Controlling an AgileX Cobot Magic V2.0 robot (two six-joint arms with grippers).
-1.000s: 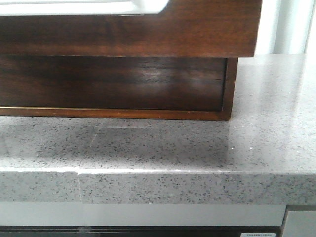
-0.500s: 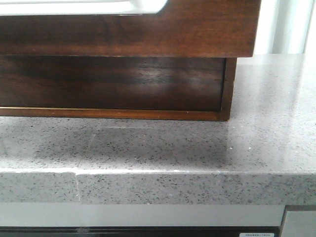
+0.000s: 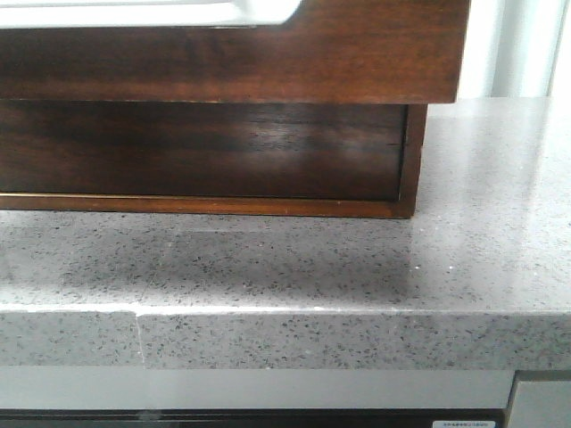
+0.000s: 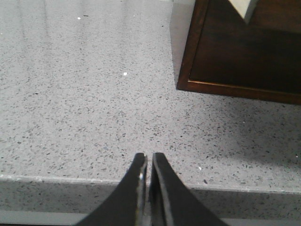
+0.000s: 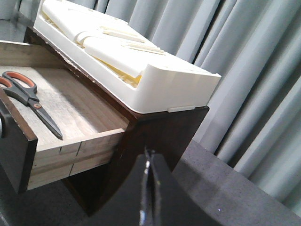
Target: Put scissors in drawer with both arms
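Lying inside open drawer (image 5: 70,117): scissors (image 5: 29,100), well apart from right end effector (image 5: 148,162); both end effectors pressed together, empty; left end effector (image 4: 147,162).

Scissors in the open drawer

We see the scissors (image 5: 29,101) lying flat and closed on the pale wooden floor of the pulled-out drawer (image 5: 80,123), grey handles with orange lining, blades dark. In our right wrist view they rest well apart from our right gripper (image 5: 148,162); the drawer's glossy dark reddish-brown front (image 3: 232,49) overhangs the cabinet.
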